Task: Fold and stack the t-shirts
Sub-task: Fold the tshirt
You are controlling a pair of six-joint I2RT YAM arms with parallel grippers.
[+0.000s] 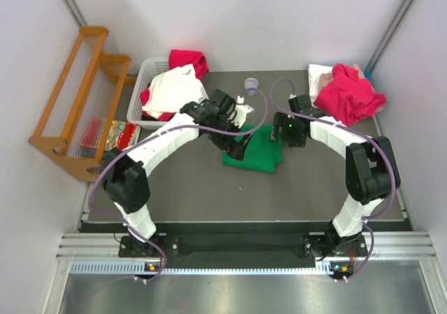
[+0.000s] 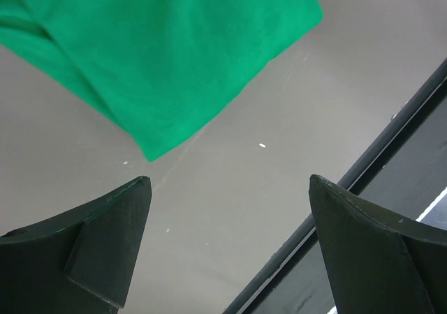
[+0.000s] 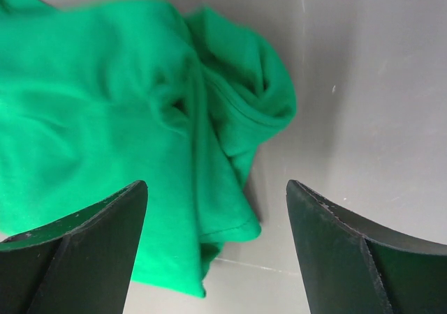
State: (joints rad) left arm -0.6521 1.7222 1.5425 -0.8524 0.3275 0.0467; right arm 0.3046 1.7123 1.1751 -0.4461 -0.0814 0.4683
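Note:
A bright green t-shirt (image 1: pixel 257 150) lies partly folded in a bunch at the middle of the table. My left gripper (image 1: pixel 236 145) hovers over its left edge, open and empty; in the left wrist view the green t-shirt (image 2: pixel 160 49) lies beyond the left gripper (image 2: pixel 230 181). My right gripper (image 1: pixel 288 137) stands at the shirt's right edge, open. In the right wrist view the green t-shirt's (image 3: pixel 140 139) rumpled hem lies under the right gripper (image 3: pixel 216 185), not pinched. A magenta-red t-shirt (image 1: pixel 349 92) sits heaped on a white one (image 1: pixel 318 77) at the back right.
A white plastic basket (image 1: pixel 142 87) at the back left holds a white shirt (image 1: pixel 171 91) and a red one (image 1: pixel 188 61). A wooden rack (image 1: pixel 77 98) leans at the far left. A small clear object (image 1: pixel 250 85) stands behind the arms. The table's dark edge (image 2: pixel 391 129) runs close to the left gripper.

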